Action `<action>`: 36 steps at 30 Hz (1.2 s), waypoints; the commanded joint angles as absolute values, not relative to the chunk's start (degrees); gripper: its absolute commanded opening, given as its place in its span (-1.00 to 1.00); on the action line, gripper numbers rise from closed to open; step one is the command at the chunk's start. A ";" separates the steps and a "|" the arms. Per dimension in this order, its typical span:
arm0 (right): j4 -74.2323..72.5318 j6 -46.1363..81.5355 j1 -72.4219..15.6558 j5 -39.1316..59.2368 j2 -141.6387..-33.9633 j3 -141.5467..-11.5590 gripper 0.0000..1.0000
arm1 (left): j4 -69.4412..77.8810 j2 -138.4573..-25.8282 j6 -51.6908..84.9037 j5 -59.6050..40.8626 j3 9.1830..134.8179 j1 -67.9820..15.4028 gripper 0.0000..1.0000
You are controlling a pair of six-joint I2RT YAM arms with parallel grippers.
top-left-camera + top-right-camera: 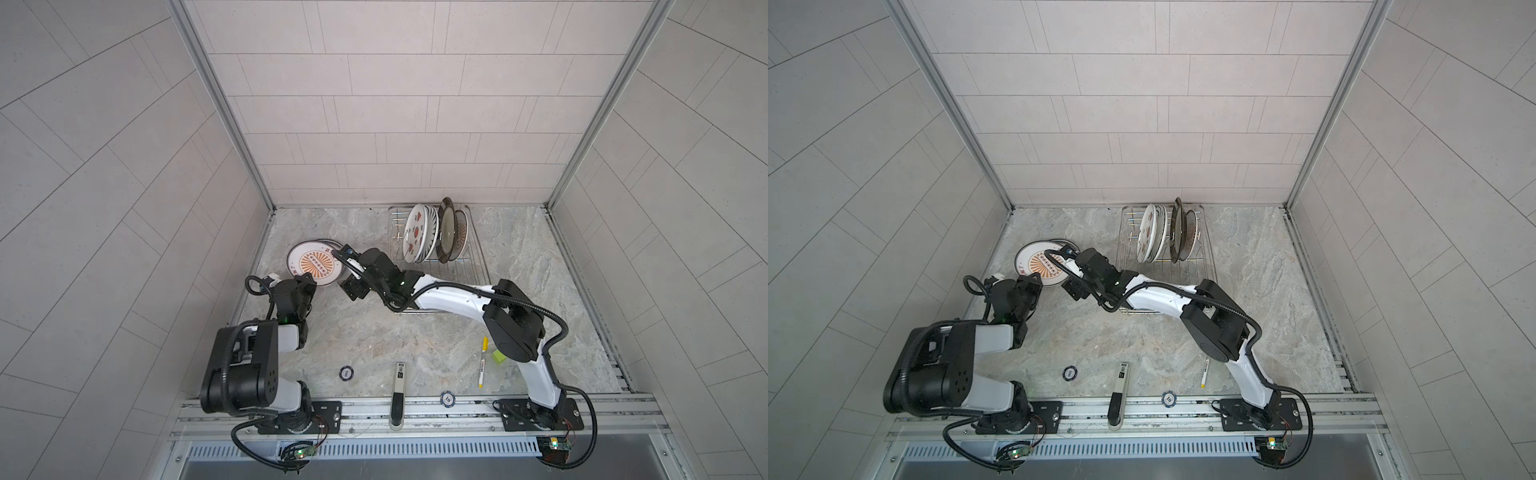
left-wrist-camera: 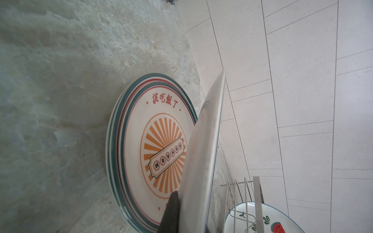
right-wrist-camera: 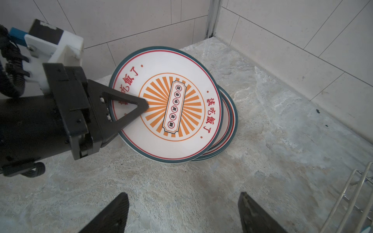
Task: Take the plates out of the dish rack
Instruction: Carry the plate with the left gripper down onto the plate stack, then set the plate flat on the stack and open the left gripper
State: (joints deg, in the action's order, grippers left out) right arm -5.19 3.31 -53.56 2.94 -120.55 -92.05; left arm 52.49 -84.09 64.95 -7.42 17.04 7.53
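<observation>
Far left on the table: sunburst plate, tilted, rim pinched tight between left gripper jaws. Under it, flat stack of 2 like plates; touching or just clear of it, cannot tell. Just beside that stack, right gripper over the table, jaws spread wide, holding nothing. Farther back, right of centre, rack near the back wall, far end filled with upright plates: white fruit-print one in front, navy-petal rim behind it, then large brown-rimmed plate and 1 more.
</observation>
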 commanded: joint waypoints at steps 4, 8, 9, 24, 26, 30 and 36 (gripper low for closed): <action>-6.29 3.54 -52.74 2.16 -122.91 -93.57 0.73 | 58.64 -86.45 65.62 -6.59 19.49 7.91 -1.00; -6.39 3.62 -52.30 2.37 -123.31 -93.29 0.72 | 56.81 -87.83 64.53 -5.61 20.55 7.96 -1.00; -6.54 3.66 -52.29 2.53 -123.30 -93.10 0.72 | 56.99 -88.44 64.56 -5.45 20.65 7.91 -0.99; -7.29 3.43 -52.38 1.87 -122.86 -91.43 0.71 | 63.50 -94.56 64.55 -5.61 20.24 8.01 -0.74; -7.29 3.51 -52.38 1.93 -122.78 -91.32 0.71 | 63.12 -94.78 64.10 -5.64 20.28 8.00 -0.71; -7.47 3.61 -52.38 2.02 -122.70 -91.14 0.70 | 60.72 -94.77 63.12 -6.15 20.94 7.95 -0.66; -7.71 3.75 -52.38 2.02 -122.34 -90.84 0.70 | 57.75 -92.98 61.05 -3.80 20.52 7.98 -0.54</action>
